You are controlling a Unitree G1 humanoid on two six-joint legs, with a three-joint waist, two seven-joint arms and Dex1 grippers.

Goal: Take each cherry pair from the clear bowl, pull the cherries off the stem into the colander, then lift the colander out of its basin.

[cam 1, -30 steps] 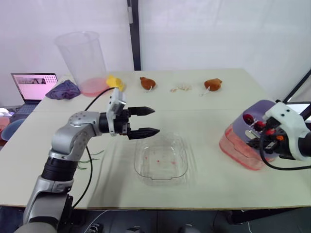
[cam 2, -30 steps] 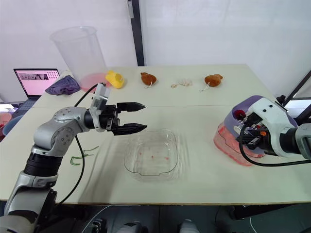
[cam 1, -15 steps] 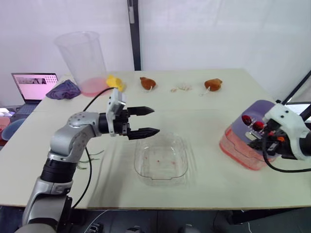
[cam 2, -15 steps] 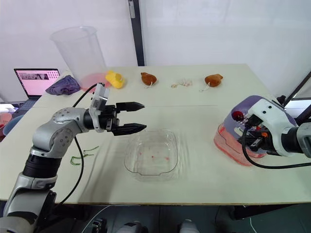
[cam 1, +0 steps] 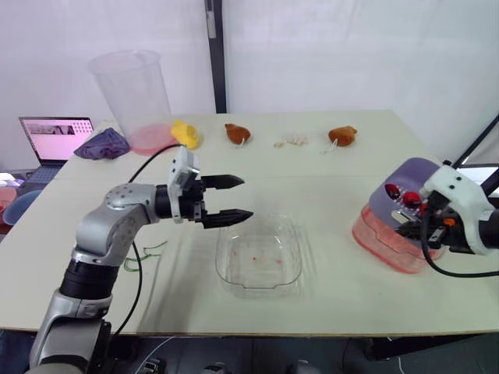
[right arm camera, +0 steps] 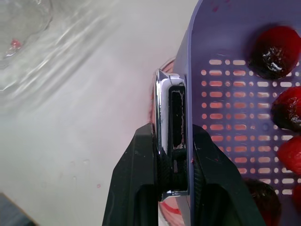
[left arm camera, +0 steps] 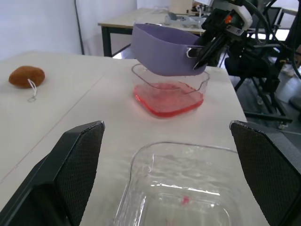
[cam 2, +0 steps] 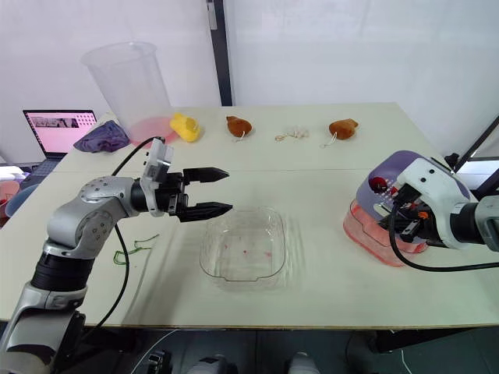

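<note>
Pale tabletop (cam 1: 327, 179), white wall behind; clear bowl (cam 1: 221, 261) is set near-centre, a few red flecks seen on its floor; left gripper (cam 1: 246, 196) is held above the bowl's far-left corner, fingers spread wide, nothing between them; right gripper (right arm camera: 173, 132) is clamped on the metal handle at the rim of the purple colander (left arm camera: 160, 49); colander is held tilted over the pink-stained basin (cam 1: 382, 241) at the right of the table, lower edge at about rim level, contact cannot be told; cherries (right arm camera: 277, 44) are seen inside the colander; green stems (cam 1: 144, 253) lie left of the bowl; at the far side are a clear tub (cam 1: 132, 89), laptop (cam 1: 54, 139), purple cloth (cam 1: 103, 144).
</note>
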